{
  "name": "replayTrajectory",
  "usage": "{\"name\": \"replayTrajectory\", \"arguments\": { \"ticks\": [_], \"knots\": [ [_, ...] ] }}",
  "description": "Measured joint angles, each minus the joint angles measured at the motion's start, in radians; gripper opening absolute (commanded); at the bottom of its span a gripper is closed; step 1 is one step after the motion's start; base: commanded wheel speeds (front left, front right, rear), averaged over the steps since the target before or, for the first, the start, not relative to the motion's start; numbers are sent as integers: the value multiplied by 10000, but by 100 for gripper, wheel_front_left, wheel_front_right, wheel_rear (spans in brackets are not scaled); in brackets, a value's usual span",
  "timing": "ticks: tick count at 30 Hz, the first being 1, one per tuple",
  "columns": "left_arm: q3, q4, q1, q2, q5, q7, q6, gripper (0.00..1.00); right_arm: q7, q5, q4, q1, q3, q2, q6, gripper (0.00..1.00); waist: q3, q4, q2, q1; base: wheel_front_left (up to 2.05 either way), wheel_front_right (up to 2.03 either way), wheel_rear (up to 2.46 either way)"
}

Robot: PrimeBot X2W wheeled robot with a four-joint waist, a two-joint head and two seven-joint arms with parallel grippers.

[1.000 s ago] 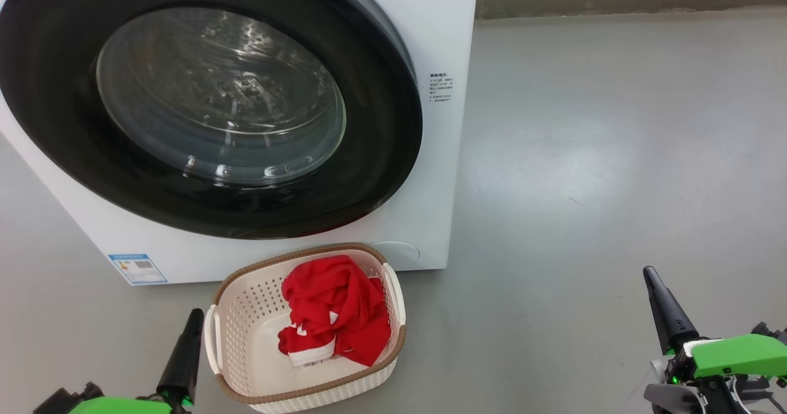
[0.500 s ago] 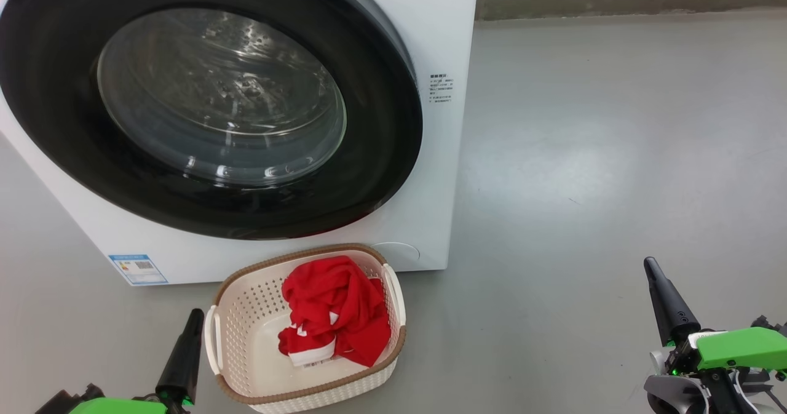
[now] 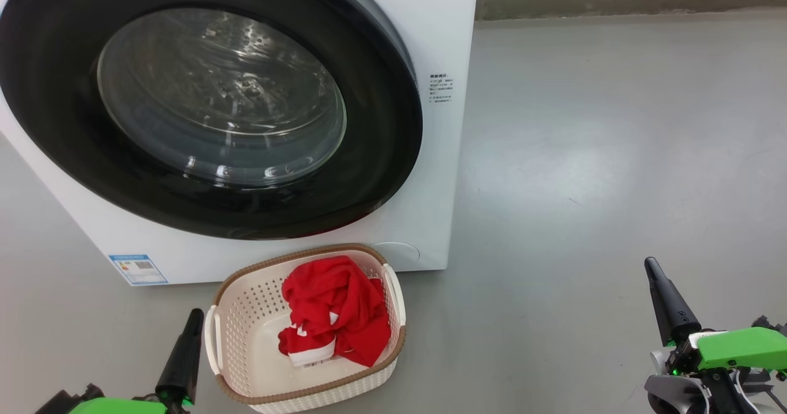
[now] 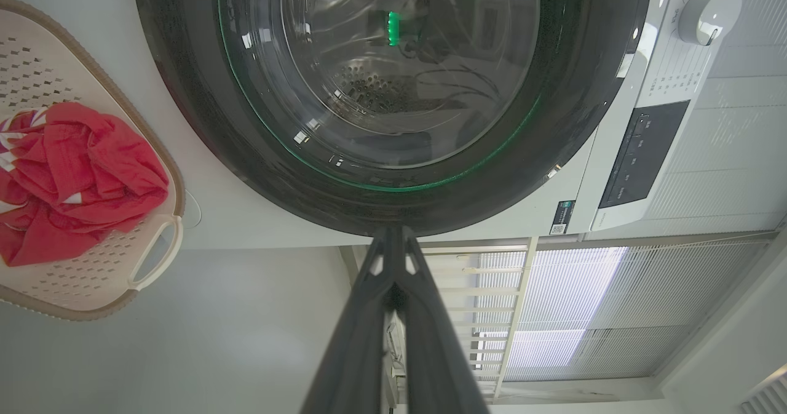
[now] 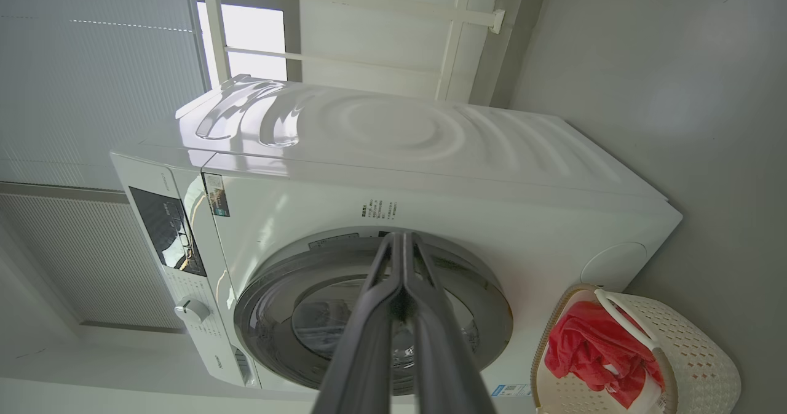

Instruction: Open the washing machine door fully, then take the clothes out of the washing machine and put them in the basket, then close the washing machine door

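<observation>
Head view: wide grey floor (image 3: pixel 584 155) is seen right of the washing machine (image 3: pixel 442 26); the basket (image 3: pixel 246 315) seemingly touches its front. Left gripper (image 3: pixel 195 314) and right gripper (image 3: pixel 649 265) are closed, empty.

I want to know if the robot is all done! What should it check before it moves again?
1. Bright red soft garment inside the cream perforated plastic basket: ok.
2. Round black-rimmed glass door shut against the big white washing machine: ok.
3. Door latched: cannot tell.
4. Nothing red seen through that door: ok.
5. Left gripper shut and empty: ok.
6. Right gripper shut and empty: ok.
</observation>
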Motion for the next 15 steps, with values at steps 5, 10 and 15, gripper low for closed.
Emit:
{"name": "replayTrajectory", "arguments": {
  "ticks": [5, 10, 15],
  "knots": [
    [6, 0, 0, 0, 0, 0, 0, 0, 0, 0, 0, 0, -6, 0, 0, 0, 0, 0, 0, 0, 0, 0, 0],
    [8, 0, -1, -2, 2, 0, 0, 0, 0, 0, 0, 0, -12, 0, 0, 0, 0, 0, 0, 0, 0, 0, 0],
    [12, 0, -1, -4, 2, 2, 0, 0, 0, 0, 0, 0, -15, 0, 0, 0, 0, 0, 0, 0, 0, 0, 0]
  ]
}}
